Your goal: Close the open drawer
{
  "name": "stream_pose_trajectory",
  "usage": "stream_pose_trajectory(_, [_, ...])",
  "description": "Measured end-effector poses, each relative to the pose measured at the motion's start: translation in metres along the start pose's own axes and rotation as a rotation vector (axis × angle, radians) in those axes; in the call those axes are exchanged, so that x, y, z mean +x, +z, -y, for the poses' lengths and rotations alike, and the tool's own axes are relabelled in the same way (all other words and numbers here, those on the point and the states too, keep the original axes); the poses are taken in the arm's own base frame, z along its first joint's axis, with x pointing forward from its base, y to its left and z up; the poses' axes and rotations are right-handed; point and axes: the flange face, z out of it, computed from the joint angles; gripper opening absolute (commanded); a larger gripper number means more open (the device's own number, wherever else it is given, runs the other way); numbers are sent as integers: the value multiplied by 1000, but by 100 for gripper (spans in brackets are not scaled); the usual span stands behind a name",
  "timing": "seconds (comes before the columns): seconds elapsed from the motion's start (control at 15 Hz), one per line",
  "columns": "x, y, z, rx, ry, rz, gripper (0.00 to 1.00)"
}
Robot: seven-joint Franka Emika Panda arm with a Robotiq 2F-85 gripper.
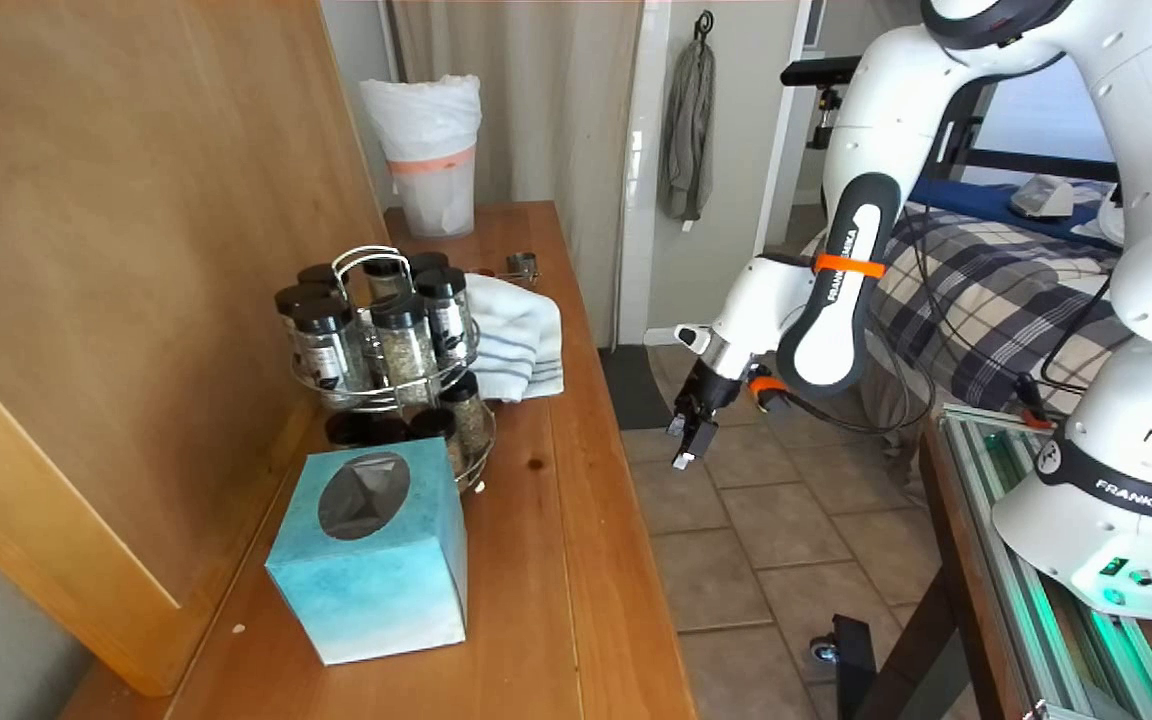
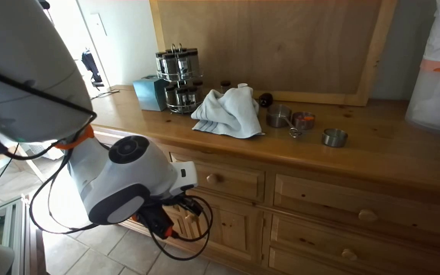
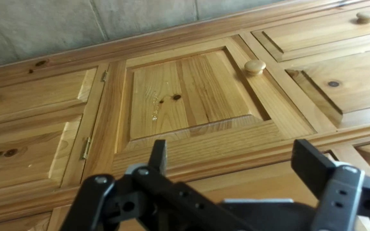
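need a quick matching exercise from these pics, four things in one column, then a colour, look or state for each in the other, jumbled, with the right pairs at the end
Things
1. gripper
2. tissue box
3. towel
4. bin

Colour, look or state
A. blue, with an oval opening on top
B. topped by a white liner
C. open, holding nothing
D. crumpled, with stripes

Right pairs: 1-C, 2-A, 3-D, 4-B

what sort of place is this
Probably a bedroom in someone's home: there is a plaid-covered bed and a wooden dresser. The spice jars on that dresser look more kitchen-like, so I can't be certain.
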Motion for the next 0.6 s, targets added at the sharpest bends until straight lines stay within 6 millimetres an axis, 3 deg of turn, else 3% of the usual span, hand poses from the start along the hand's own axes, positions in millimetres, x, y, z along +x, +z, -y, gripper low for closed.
stream_pose_trajectory(0.27, [-13,-20,6,-34,-56,51,100])
stream_pose_trajectory(0.47, [-16,-35,6,-86,-152,93,100])
stream_pose_trajectory(0.6, [-17,-42,16,-77,-254,123,100])
